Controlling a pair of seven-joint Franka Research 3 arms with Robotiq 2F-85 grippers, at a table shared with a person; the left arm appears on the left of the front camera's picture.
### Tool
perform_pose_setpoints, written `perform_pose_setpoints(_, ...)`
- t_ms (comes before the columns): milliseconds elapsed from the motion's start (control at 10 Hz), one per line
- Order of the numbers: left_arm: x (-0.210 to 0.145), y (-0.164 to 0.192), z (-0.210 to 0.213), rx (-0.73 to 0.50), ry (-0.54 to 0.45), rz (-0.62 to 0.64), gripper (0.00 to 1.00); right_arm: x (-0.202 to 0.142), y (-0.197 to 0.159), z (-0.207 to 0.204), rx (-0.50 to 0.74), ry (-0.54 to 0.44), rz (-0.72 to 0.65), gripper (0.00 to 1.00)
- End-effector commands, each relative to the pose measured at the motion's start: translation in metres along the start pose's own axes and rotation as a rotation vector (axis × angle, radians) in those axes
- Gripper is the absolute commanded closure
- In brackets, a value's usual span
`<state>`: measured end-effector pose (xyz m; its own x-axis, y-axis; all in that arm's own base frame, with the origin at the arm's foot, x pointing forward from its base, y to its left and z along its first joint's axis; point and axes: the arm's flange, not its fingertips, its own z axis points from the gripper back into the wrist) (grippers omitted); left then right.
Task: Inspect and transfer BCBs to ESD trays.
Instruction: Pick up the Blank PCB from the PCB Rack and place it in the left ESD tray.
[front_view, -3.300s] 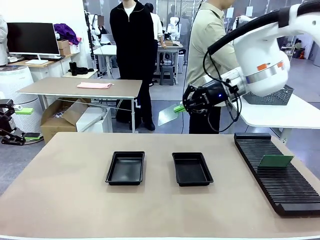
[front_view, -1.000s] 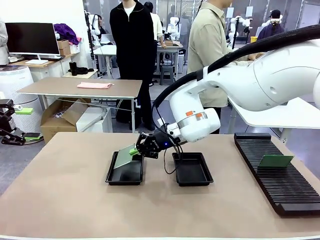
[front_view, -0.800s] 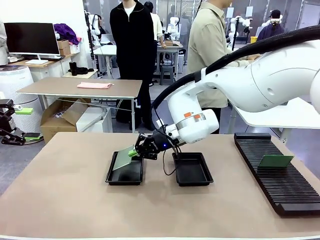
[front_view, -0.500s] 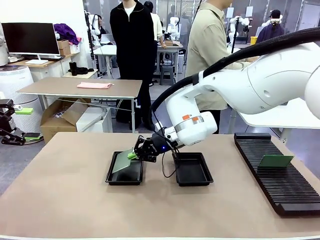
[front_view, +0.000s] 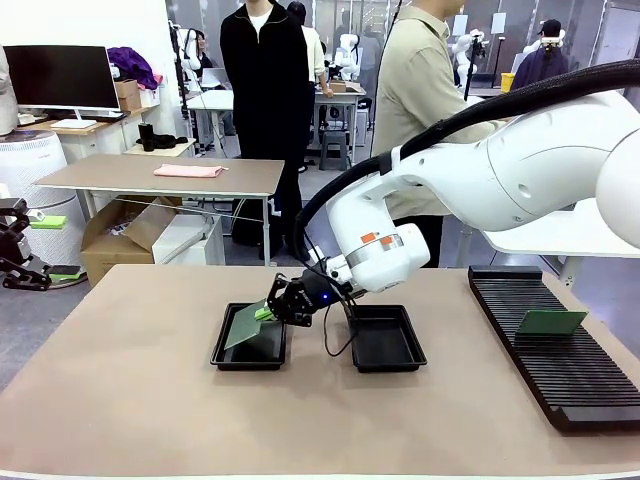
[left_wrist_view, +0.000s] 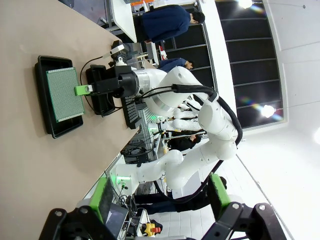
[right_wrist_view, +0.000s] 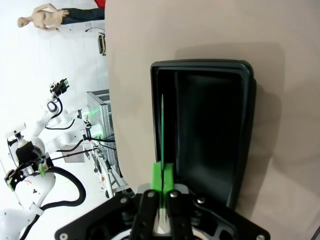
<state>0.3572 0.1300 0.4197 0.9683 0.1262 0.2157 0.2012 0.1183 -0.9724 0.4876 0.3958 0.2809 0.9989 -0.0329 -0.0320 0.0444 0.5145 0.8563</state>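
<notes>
My left end effector hangs wide open out at the left. On the surface, two black ESD trays sit side by side. My right end effector pinches a green BCB by one edge, tilted over the left tray; I cannot tell whether it touches the floor. The right tray lies just beside. Farther right, another BCB stands in the slotted rack. A person stands beyond.

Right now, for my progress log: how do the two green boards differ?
The held board hangs tilted over the left tray, pinched at one edge by the right gripper; the rack board leans in the slotted rack, untouched. The held board is near the middle; the rack board is far right. Both are thin green rectangles.
</notes>
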Motion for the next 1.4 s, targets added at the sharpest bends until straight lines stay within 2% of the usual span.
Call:
perform_pose_setpoints(0,0.001,-0.001,0.0,-0.005,-0.007,-0.003,0.0,0.006,0.009,-0.006,-0.049,-0.013,-0.018,0.98)
perform_pose_setpoints(1000,0.001,-0.001,0.0,-0.005,-0.007,-0.003,0.0,0.014,0.007,-0.019,-0.166,-0.015,-0.055,0.98)
perform_pose_setpoints(1300,0.001,-0.001,0.0,-0.005,-0.007,-0.003,0.0,0.01,0.011,-0.017,-0.18,-0.021,-0.05,0.76)
